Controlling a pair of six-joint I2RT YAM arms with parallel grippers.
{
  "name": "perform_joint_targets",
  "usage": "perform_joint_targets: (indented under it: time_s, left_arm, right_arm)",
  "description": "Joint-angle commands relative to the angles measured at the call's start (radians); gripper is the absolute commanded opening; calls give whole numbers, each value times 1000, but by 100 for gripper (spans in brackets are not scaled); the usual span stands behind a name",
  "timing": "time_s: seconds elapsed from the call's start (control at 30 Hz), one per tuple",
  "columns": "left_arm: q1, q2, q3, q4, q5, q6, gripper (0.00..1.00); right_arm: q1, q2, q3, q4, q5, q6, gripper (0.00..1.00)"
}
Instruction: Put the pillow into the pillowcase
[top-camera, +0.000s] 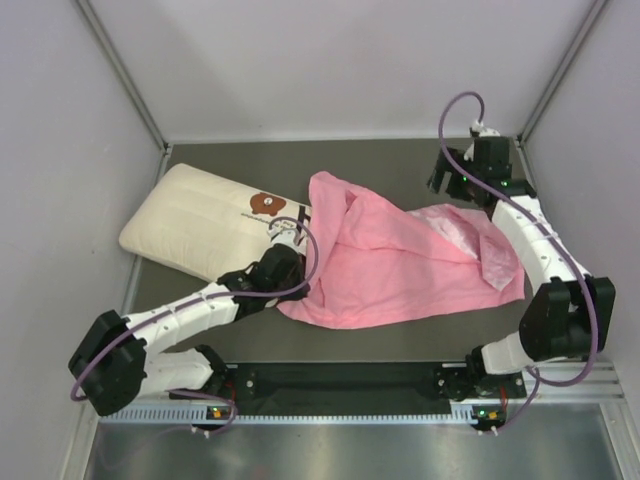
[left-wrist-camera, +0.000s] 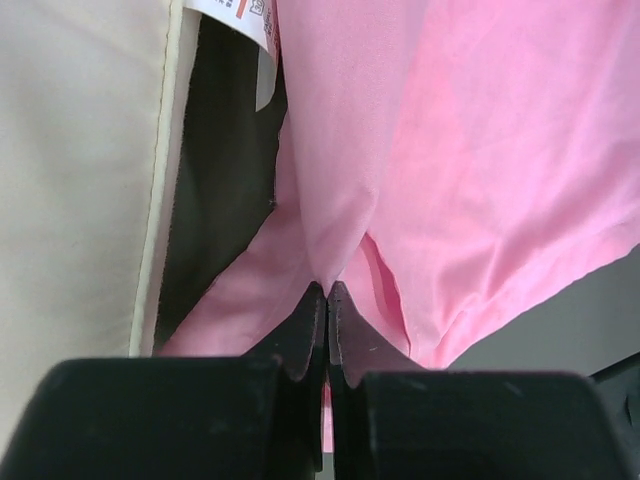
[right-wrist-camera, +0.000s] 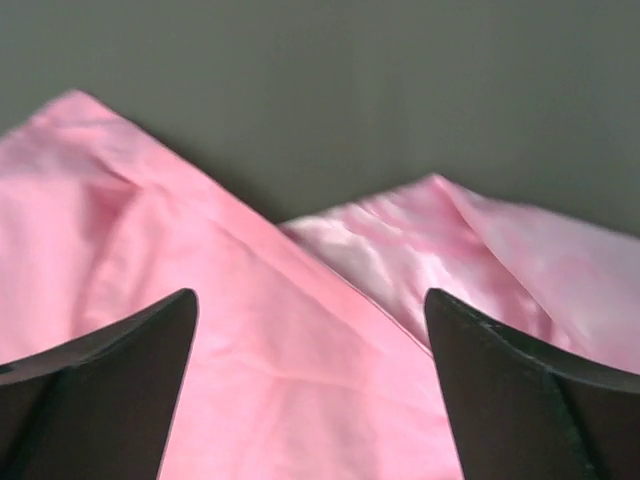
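Observation:
The cream quilted pillow (top-camera: 195, 225) lies at the left of the table, its brown print end touching the pink pillowcase (top-camera: 400, 265), which is spread crumpled across the middle and right. My left gripper (top-camera: 290, 255) is at the pillowcase's left edge beside the pillow. In the left wrist view this gripper (left-wrist-camera: 327, 288) is shut on a pinched fold of the pillowcase (left-wrist-camera: 450, 150), with the pillow (left-wrist-camera: 70, 180) and its tag (left-wrist-camera: 245, 15) to the left. My right gripper (top-camera: 450, 178) hovers open at the back right. The right wrist view shows it (right-wrist-camera: 310, 300) above the pillowcase (right-wrist-camera: 270, 390), holding nothing.
Pale walls (top-camera: 60, 150) enclose the dark table (top-camera: 250, 160) on the left, back and right. A black rail (top-camera: 340, 380) with the arm bases runs along the near edge. Bare mat shows behind the pillowcase (right-wrist-camera: 350, 80).

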Motion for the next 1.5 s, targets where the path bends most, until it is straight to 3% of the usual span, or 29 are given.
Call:
perform_joint_targets:
  time_s: [0.0, 0.07, 0.2, 0.5, 0.77, 0.87, 0.9, 1.0, 1.17, 1.2, 1.33, 1.47]
  left_arm:
    - [-3, -44, -10, -12, -15, 3, 0]
    - [-3, -56, -18, -15, -24, 3, 0]
    - [-3, -75, -29, -43, -50, 1, 0]
    - [-1, -87, -32, -75, -76, 13, 0]
    - [-3, -79, -33, -66, -68, 15, 0]
    - [-3, -72, -29, -64, -64, 15, 0]
    - [-3, -72, -26, -61, -64, 16, 0]
    - [-1, -69, -27, -60, -62, 16, 0]
    - [-3, -73, -30, -54, -50, 13, 0]
    - [-1, -72, -29, -52, -48, 13, 0]
    - [-3, -63, -20, -49, -38, 15, 0]
    - [-1, -46, -12, -55, -21, 21, 0]
  right_arm:
    - [-20, -45, -153, -22, 73, 38, 90]
    - [-20, -45, -185, -25, 58, -37, 82]
    - [-19, -8, -250, -5, -2, -85, 76]
    - [0, 127, -222, 44, 24, -96, 76]
    - [53, 240, -190, 24, 138, -104, 76]
    - [58, 244, -194, 20, 116, -110, 63]
    - [60, 242, -196, 20, 109, -114, 52]
    - [61, 231, -204, 15, 92, -118, 37]
    - [61, 225, -210, 6, 62, -125, 15]
    - [61, 225, -211, 4, 62, -124, 0]
    - [61, 205, -211, 15, 65, -111, 0]
    - [60, 214, -109, 11, 75, -90, 0]
